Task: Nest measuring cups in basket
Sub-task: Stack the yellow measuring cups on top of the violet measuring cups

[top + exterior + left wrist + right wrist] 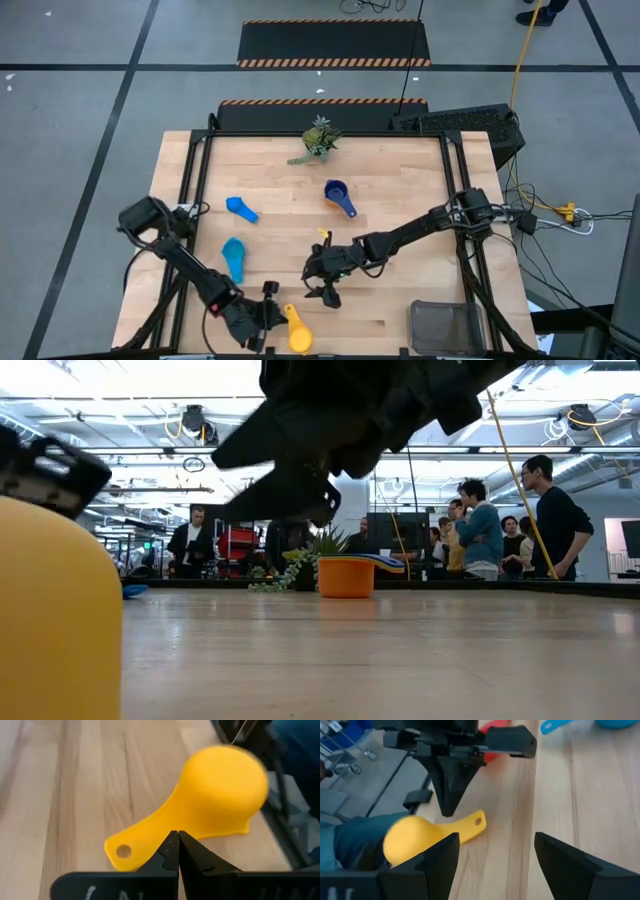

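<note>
My right claw (322, 291) hangs partly open and empty mid-counter, the yellow measuring cup (296, 328) lying bowl-down just toward the near edge, handle pointing back at me, while my left claw (266, 305), pinched shut on nothing, sits closer beside that handle

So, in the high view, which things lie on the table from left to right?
Left gripper → yellow cup → plant → dark blue cup → basket. The two light blue cups overlap in this order, so I leave them out.
</note>
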### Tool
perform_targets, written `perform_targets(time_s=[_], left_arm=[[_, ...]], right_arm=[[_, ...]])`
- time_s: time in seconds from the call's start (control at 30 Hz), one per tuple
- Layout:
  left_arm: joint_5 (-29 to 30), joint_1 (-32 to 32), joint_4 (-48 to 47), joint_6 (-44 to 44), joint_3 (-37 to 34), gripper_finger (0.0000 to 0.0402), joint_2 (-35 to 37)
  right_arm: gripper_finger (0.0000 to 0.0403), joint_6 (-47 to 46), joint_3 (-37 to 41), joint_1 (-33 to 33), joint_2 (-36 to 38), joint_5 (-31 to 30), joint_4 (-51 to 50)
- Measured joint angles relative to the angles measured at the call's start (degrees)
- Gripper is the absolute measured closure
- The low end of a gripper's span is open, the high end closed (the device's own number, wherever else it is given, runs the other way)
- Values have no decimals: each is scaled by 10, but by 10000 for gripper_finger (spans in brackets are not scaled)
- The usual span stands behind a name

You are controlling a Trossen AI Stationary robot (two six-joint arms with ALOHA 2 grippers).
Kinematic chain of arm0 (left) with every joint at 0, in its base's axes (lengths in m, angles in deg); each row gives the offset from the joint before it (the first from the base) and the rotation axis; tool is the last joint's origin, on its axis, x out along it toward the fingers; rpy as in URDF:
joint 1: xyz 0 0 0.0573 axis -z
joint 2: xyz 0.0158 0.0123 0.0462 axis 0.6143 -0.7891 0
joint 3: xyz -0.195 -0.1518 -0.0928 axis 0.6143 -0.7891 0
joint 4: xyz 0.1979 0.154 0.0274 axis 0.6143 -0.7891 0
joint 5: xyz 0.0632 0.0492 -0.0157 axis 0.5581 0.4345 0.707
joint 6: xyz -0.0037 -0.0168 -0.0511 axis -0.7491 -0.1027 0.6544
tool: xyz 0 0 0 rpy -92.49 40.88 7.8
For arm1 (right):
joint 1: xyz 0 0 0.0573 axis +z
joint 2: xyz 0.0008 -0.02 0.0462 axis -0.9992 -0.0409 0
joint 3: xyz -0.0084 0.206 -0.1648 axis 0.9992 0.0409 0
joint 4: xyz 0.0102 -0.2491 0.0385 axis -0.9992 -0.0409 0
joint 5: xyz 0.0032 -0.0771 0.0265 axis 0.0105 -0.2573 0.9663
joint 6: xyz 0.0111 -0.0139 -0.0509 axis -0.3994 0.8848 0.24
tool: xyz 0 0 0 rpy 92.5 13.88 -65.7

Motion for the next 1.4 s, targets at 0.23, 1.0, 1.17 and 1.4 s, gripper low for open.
perform_targets(time_s=[0.23,1.0,1.17,1.4], left_arm=[[-1,-30,-26,5,1,401,-18],[48,-75,-17,-223,-1,401,-15],[72,-63,-16,-231,-1,401,0],[84,-62,-15,-234,-1,401,18]], right_arm=[[153,-27,0,2,0,-1,-11],[138,-110,1,-31,-83,73,50],[138,-120,0,-36,-95,97,59],[153,-121,0,-33,-96,94,56]])
